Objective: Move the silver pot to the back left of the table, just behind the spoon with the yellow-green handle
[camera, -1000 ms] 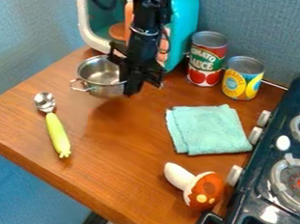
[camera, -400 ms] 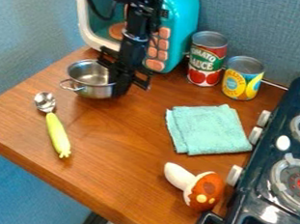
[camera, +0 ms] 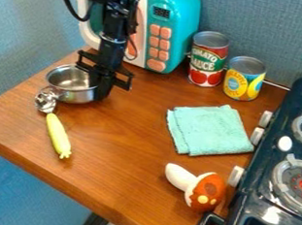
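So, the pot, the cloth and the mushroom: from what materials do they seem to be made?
Pot: metal, probably steel, fairly shiny; it is silver-grey with bright reflections on its wall.
Cloth: soft fabric, matte, perhaps terry cotton; the surface looks fuzzy and it lies folded.
Mushroom: I cannot tell surely; smooth, rounded and painted-looking, so maybe wood or plastic.

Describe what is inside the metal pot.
In the pot, only bare, shiny metal can be seen. The pincer covers its edge at picture right, so anything right behind it is hidden.
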Motion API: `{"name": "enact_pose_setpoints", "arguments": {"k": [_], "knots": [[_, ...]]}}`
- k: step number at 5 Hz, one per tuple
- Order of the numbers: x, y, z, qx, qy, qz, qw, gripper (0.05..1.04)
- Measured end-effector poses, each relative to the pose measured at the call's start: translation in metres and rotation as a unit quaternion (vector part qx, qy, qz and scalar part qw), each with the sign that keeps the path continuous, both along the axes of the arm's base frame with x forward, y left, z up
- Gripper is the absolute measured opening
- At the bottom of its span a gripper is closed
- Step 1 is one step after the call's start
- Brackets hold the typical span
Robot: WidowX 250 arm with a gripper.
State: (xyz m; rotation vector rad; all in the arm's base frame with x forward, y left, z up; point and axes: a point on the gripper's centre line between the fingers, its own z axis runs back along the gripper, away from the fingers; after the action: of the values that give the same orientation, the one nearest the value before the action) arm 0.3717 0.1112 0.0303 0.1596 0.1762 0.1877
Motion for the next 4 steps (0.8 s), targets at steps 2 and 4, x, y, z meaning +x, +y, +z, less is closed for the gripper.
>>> {"name": "enact_pose_setpoints", "arguments": {"k": [2, 4], "knots": [[0.003, 0.008, 0.004, 0.004, -0.009, 0.003, 1.0000, 0.136], [0.006, 0.011, 0.001, -0.001, -0.061, -0.001, 0.9981, 0.632]]}}
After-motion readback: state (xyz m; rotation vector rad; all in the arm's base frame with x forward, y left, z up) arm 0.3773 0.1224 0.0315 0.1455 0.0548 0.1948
